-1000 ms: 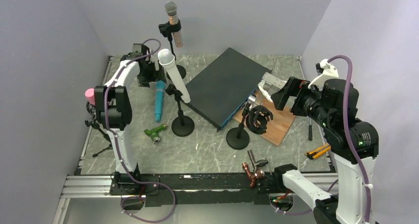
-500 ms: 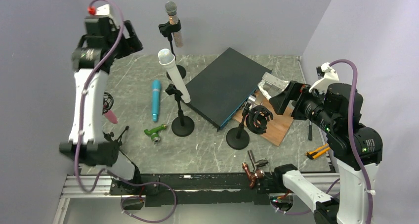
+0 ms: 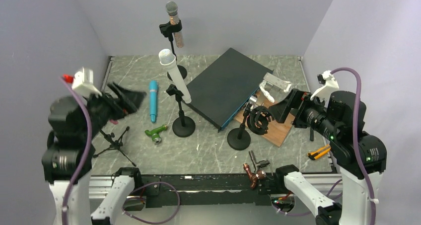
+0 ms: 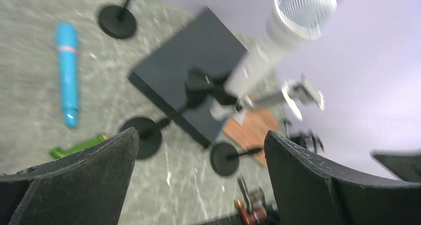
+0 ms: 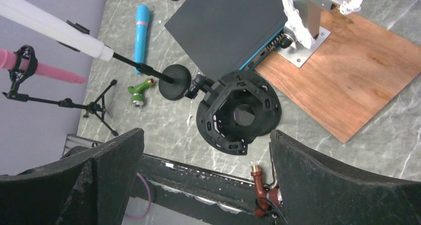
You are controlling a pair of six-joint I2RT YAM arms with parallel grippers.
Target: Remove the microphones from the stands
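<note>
White microphone [image 3: 176, 79] — tilted, head up-left

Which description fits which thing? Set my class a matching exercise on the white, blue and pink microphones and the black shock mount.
Things
1. white microphone
2. blue microphone
3. pink microphone
4. shock mount

Descriptions
A. empty, holding nothing
B. lying flat on the table
C. held up on a tripod
D. raised and tilted, mesh head up

Pairs: 1-D, 2-B, 3-C, 4-A
</note>
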